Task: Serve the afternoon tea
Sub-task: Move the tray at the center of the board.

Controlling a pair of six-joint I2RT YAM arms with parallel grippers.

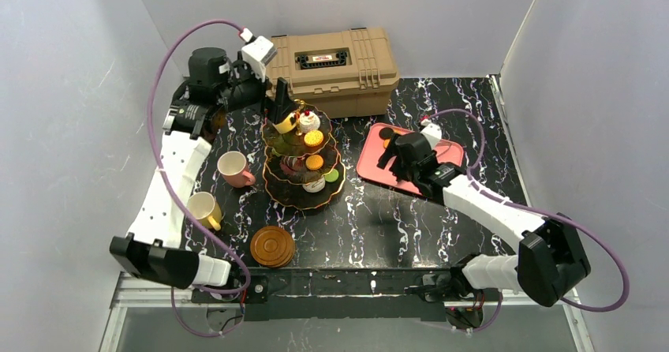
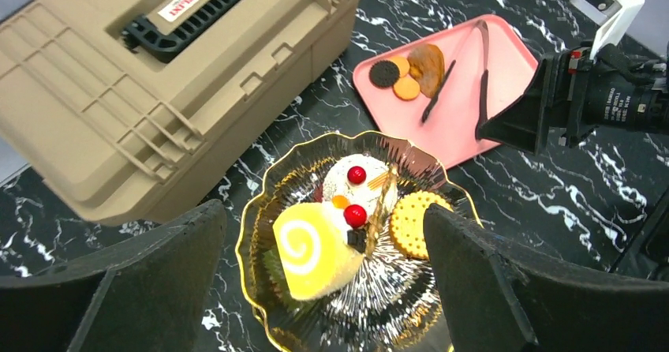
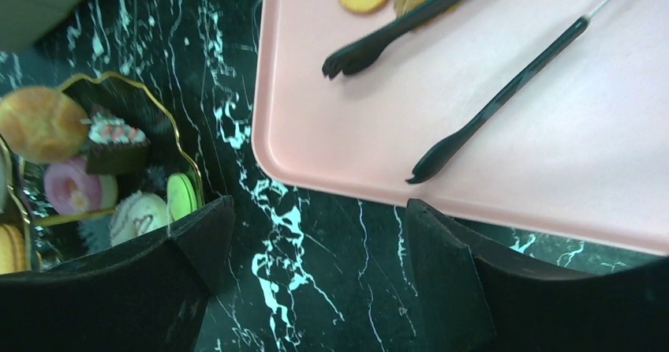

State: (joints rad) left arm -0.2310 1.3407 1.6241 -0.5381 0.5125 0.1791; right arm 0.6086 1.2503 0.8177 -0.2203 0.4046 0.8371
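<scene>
At desk centre you have the three-tier stand (image 1: 302, 159), with pastries on every tier. From the stand:
- the pink tray (image 1: 369, 164) lies at 3 o'clock
- the tan toolbox (image 1: 331, 68) sits at 12
- the pink cup (image 1: 234, 168) is at 9
- the yellow cup (image 1: 203, 208) is at 8
- the stacked saucers (image 1: 272, 246) are near 7, clear of the stand

Left gripper (image 2: 327, 289): released, jaws wide, nothing held. It hangs over the top tier, straddling the yellow swiss roll (image 2: 315, 249) from above. I cannot tell whether it touches the roll.

Right gripper (image 3: 315, 273): jaws spread and empty. It hovers over the tray's near rim, with bare desk between its fingers. The black tongs (image 3: 505, 91) lie just beyond it on the tray. A few biscuits (image 2: 406, 72) lie at the tray's far corner.

Step in hand, as I judge it: loading the stand. The tray holds the only pastries not yet on the stand, and cups and saucers are not yet paired.

Next move, my estimate: take the right gripper forward over the tongs' handle end, lower it and clench on both arms. The tongs lie flat on the tray, so you need a low, square approach. Keep the left gripper off the top tier; a nudge could tip the stand.
</scene>
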